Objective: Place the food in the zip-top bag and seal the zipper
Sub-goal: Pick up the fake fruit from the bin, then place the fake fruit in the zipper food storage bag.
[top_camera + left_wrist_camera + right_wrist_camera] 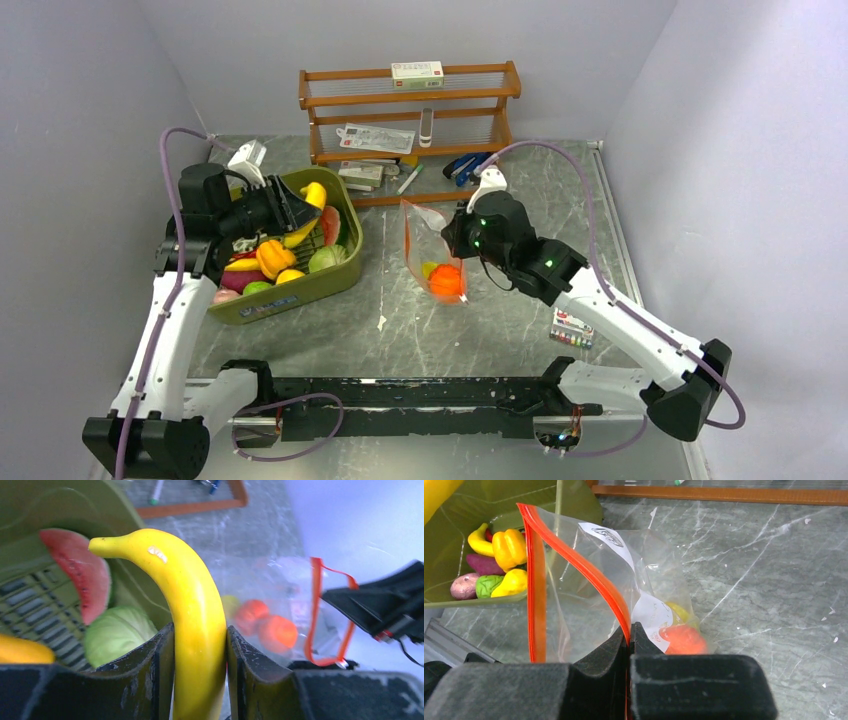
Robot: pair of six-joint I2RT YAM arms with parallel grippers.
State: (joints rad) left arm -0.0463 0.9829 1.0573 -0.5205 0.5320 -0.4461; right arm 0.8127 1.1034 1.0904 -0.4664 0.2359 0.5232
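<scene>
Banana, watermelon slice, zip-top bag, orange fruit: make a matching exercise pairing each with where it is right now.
1 banana
2 watermelon slice
3 zip-top bag
4 orange fruit

A inside the zip-top bag
B clamped between the left jaws
C in the green tub
D pinched at its zipper by the right jaws

Pairs: 1-B, 2-C, 3-D, 4-A

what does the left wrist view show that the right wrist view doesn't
Only the left wrist view: the left gripper clamped on the banana, and a watermelon slice. Only the right wrist view: a purple vegetable and a pinkish one in the olive tub. Both: that tub, and the open zip-top bag holding orange food, with the right gripper at its zipper.
</scene>
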